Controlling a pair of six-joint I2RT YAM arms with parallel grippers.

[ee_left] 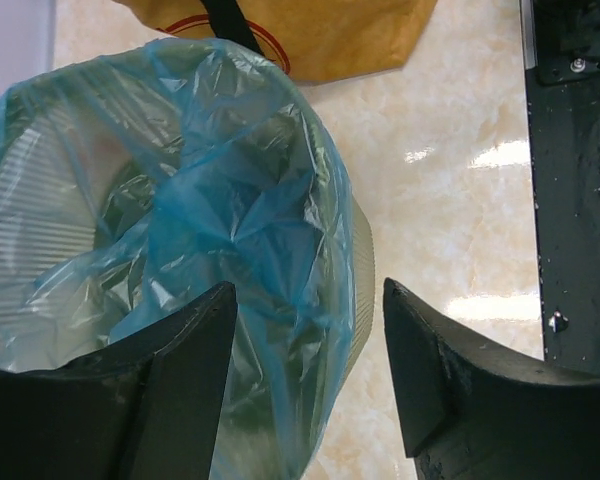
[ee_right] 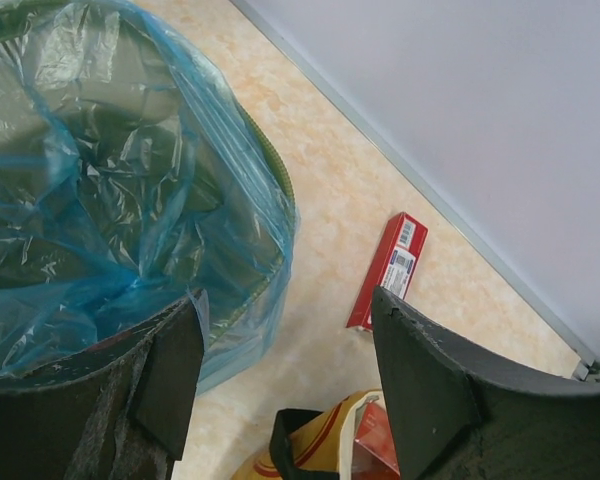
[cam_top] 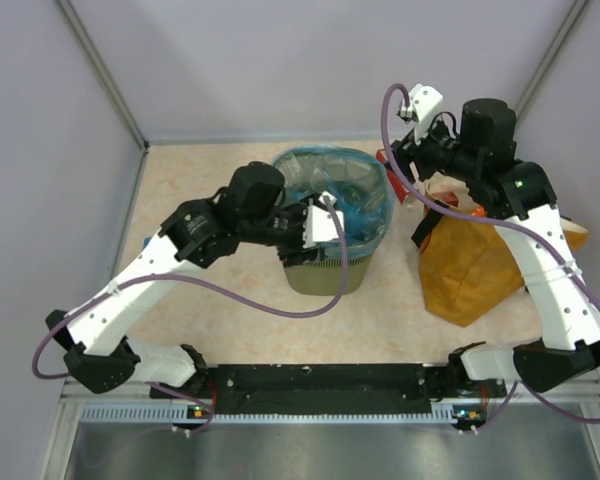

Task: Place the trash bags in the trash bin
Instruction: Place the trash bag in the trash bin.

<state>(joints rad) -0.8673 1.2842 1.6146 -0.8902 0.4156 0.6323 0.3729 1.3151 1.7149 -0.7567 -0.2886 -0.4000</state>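
bag (ee_left: 240,220): light, limp, slippery film draped over bin (cam_top: 325,275) rim | you'd best pinch bunched film at the rim | left gripper (ee_left: 305,300), right gripper (ee_right: 285,305): 2 pairs of fingers spread, holding nothing

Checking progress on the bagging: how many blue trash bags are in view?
1: a crinkly light-blue trash bag lines the olive mesh trash bin, its edge draped over the rim. More could be hidden in its folds.
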